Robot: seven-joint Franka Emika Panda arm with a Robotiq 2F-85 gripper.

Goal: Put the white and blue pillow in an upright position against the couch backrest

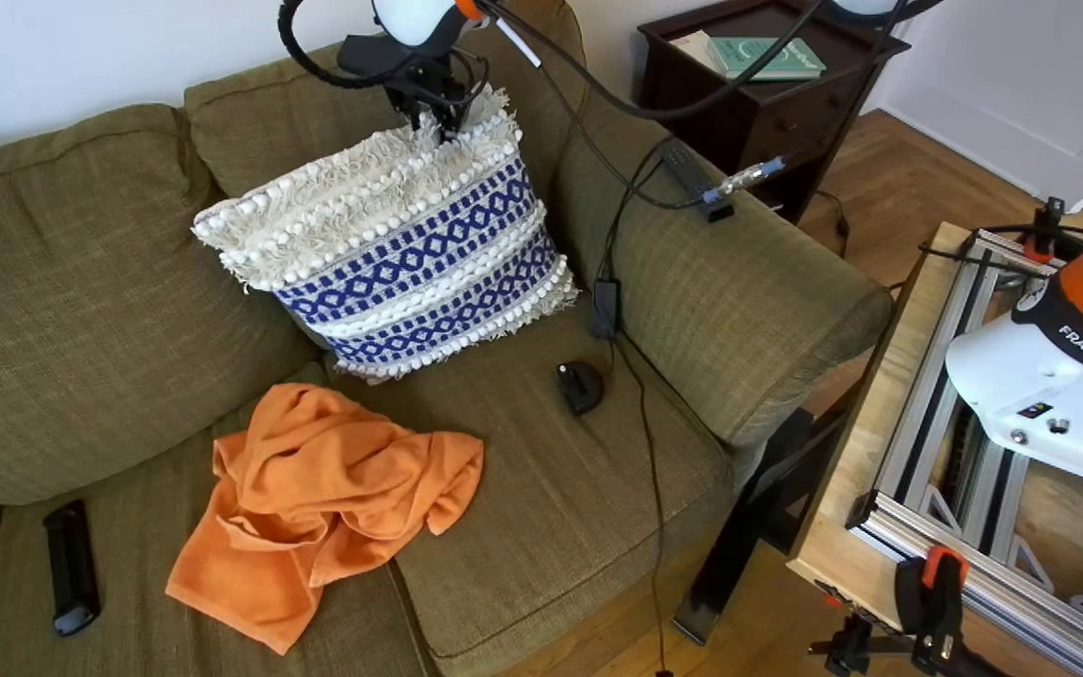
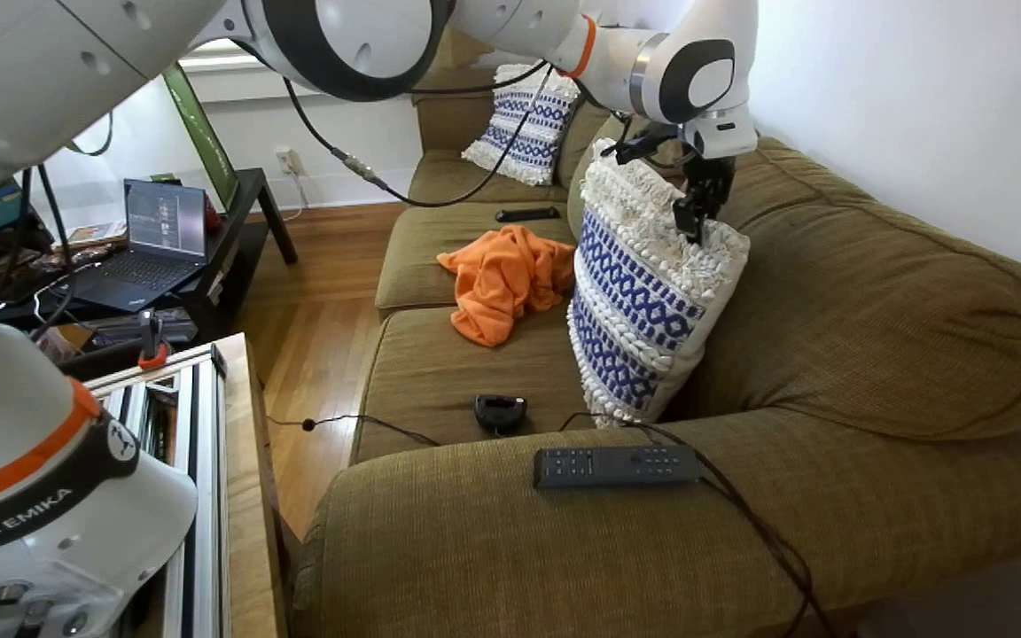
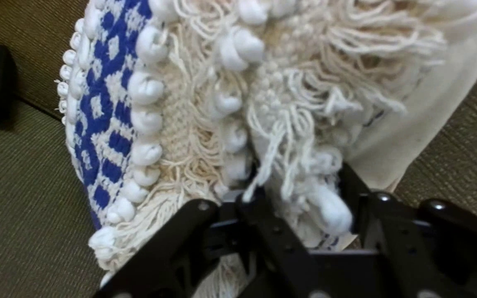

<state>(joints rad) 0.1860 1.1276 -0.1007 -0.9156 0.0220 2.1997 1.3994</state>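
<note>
Beside the olive couch (image 1: pixel 551 527), a robot base (image 1: pixel 1059 367) reads FRANKA; jaws pinch the fringed pillow (image 1: pixel 391 244)

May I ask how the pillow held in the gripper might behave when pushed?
The pillow would probably squash, since its top bunches inside the gripper. Its shaggy fringe may resist slipping but could snag. It may tip if released, as it stands tilted in both exterior views.

Room above cloth (image 1: pixel 339 475), backrest (image 1: pixel 283 118) blocking behind pillow (image 1: pixel 405 259)
</note>
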